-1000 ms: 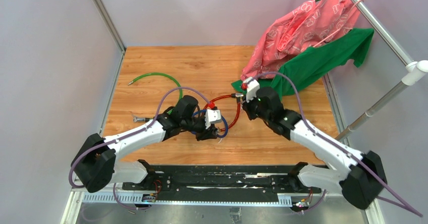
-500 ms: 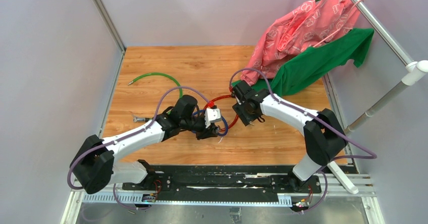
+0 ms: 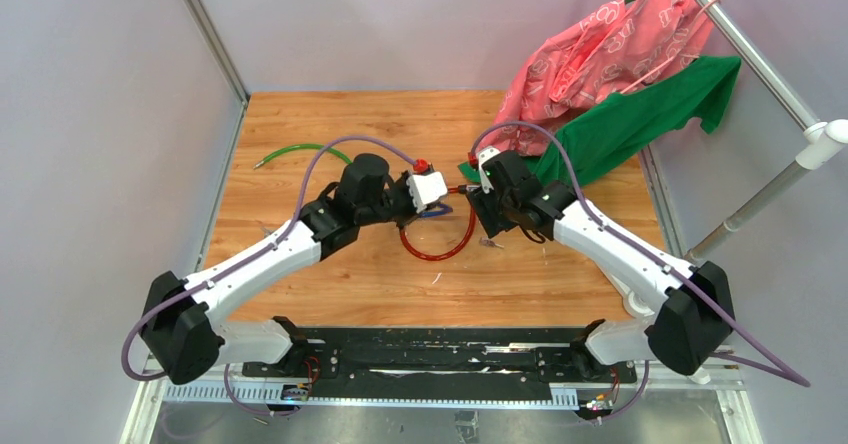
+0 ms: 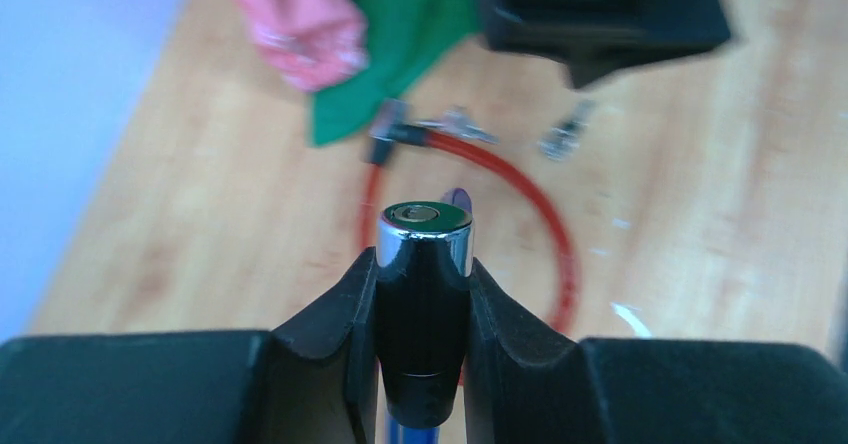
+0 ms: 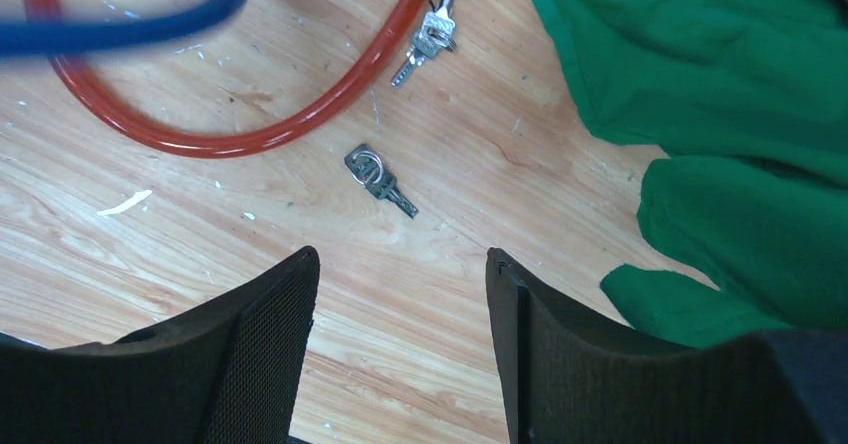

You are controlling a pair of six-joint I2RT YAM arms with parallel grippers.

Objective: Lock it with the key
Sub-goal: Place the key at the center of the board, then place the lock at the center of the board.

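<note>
In the left wrist view the blue cable (image 4: 400, 432) was mostly hidden between the jaws and cut off at the bottom edge, the key (image 4: 565, 136) and red cable (image 4: 545, 204) beyond were blurred, and the blue cable was smeared at the right wrist view's upper left.

Warm orange-brown with fine grain lines on the wooden table (image 5: 480, 264); glossy red on the red cable (image 5: 200, 139), deep blue on the blue cable (image 5: 120, 29), bright green on the green cable (image 3: 295, 147). Silver-grey on the key (image 5: 381, 181) with its ring and on the keys (image 5: 430, 36) at the red cable's black end; black with a shiny chrome cap on the cylinder end (image 4: 424, 304), between the black fingers (image 4: 330, 324) of the left gripper (image 4: 422, 264). Plain green on the green cloth (image 5: 700, 84), pink with a white printed pattern on the pink cloth (image 3: 600, 49).
</note>
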